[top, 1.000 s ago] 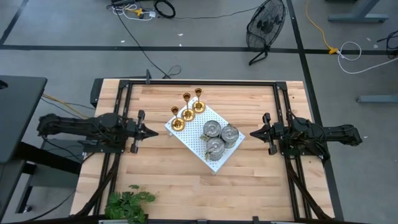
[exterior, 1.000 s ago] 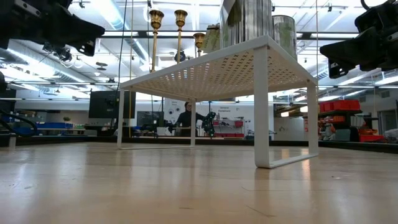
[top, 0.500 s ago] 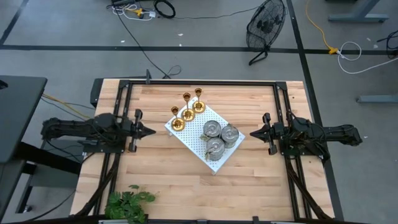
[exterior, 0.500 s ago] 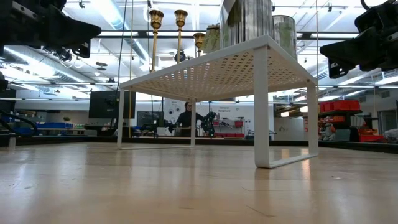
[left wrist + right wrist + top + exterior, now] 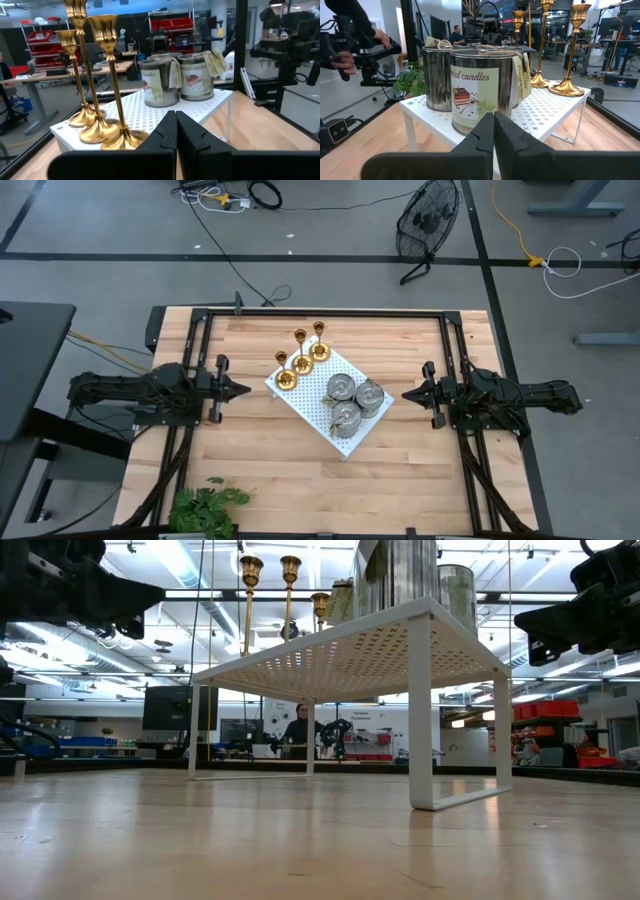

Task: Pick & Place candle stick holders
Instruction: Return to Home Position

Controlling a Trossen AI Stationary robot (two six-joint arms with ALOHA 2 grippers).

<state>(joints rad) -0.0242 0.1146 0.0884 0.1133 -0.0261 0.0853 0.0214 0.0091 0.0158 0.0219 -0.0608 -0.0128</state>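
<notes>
Backed slightly farther from the brass candle holders [image 5: 300, 363] and silver candle tins [image 5: 350, 402], all standing on the white shelf [image 5: 300, 404] mid-way across the surface [image 5: 400, 480], left gripper [image 5: 243, 391] and right gripper [image 5: 407, 394] both closed and empty, apparently homing, with only settling left.

holders [image 5: 302, 363]: shiny gold | tins [image 5: 343, 389]: silver-grey | board [image 5: 300, 402]: white, perforated | table [image 5: 280, 470]: light wood-grain

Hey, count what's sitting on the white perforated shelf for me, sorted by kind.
Tall shiny brass candlestick holders: 3
Squat silver-grey metal candle tins: 3
Total: 6, all standing on the white perforated shelf
</notes>
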